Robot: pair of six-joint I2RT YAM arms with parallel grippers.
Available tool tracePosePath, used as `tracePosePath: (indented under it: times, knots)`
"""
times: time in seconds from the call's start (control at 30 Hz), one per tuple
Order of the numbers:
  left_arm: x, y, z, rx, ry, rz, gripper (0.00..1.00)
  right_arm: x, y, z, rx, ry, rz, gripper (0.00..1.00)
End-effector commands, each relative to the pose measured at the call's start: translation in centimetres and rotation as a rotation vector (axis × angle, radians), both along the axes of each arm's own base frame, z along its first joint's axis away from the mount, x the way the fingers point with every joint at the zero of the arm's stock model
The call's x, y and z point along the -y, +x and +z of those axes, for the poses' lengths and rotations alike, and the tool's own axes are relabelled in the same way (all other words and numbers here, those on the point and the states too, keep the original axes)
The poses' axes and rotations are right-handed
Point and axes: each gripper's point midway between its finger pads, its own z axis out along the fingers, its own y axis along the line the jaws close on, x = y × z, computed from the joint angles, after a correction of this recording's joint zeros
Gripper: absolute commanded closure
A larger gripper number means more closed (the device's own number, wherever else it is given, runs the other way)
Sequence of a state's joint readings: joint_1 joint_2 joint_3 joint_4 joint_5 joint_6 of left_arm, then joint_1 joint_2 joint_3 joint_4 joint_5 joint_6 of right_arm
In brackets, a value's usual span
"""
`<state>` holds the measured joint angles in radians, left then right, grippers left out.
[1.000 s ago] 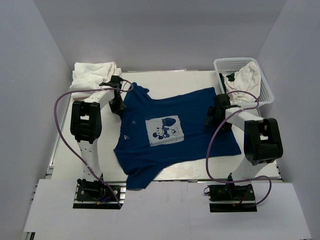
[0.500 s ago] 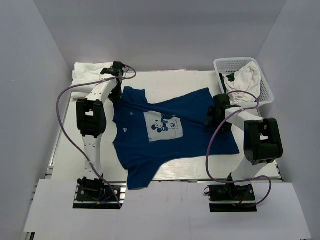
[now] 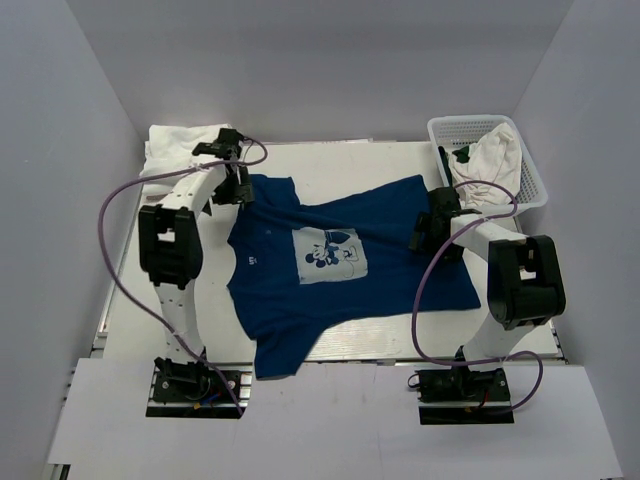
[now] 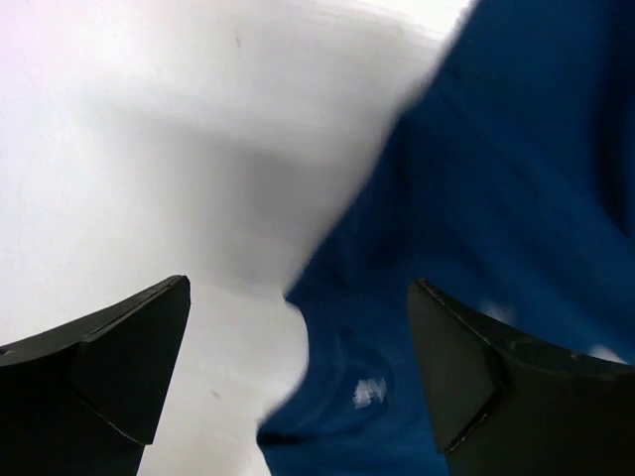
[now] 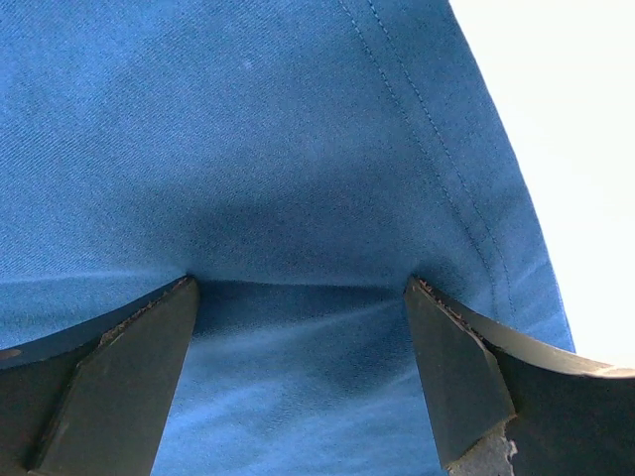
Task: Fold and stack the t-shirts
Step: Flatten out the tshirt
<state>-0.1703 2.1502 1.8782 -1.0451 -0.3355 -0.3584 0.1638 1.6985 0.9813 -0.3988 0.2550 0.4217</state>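
Note:
A dark navy t-shirt [image 3: 350,270] with a pale square cartoon print [image 3: 330,252] lies spread on the white table [image 3: 340,160], chest up. My left gripper [image 3: 238,188] hovers open over its far left corner. In the left wrist view the left gripper [image 4: 298,377] has nothing between its fingers, and the navy t-shirt [image 4: 496,198] lies below by the collar. My right gripper [image 3: 428,232] stands open with both fingertips pressing the shirt's right side; in the right wrist view the right gripper [image 5: 298,297] rests on blue cloth [image 5: 278,149] near a stitched hem. White t-shirts [image 3: 185,148] lie heaped at the back left.
A white lattice basket [image 3: 532,178] at the back right corner holds white cloth [image 3: 492,155]. Purple cables loop off both arms. The navy shirt's lower left part hangs over the table's near edge [image 3: 400,350].
My left gripper, shut on the shirt's far left corner, pulled it back and left, then opened and let it go. The right arm has not moved.

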Motion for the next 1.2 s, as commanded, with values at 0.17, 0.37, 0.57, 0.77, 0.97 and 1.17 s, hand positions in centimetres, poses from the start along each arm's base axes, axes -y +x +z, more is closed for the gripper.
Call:
tracePosePath:
  times: [0.17,0.37,0.57,0.77,0.97,1.17]
  knots:
    - [6.8,-2.7,3.0,0.165,-0.423,-0.062,0.00,-0.7,-0.5,3.4,0.085,0.029,0.127,0.10]
    - [9.3,2.1,5.1,0.274,-0.504,-0.107,0.00,-3.0,4.1,8.8,0.318,0.103,0.232,0.10]
    - [11.7,9.0,3.7,0.313,-0.486,-0.153,0.00,-3.2,9.4,9.9,0.343,0.054,0.258,0.10]
    - [14.6,11.8,-0.3,0.264,-0.447,-0.213,0.00,-3.3,12.8,8.4,0.268,0.010,0.277,0.10]
    - [13.3,10.2,-3.3,0.213,-0.328,-0.207,0.00,-4.5,15.2,5.9,0.227,0.047,0.292,0.10]
    - [12.8,13.1,-3.9,0.281,-0.265,-0.212,0.00,-5.8,15.9,2.5,0.141,0.101,0.298,0.10]
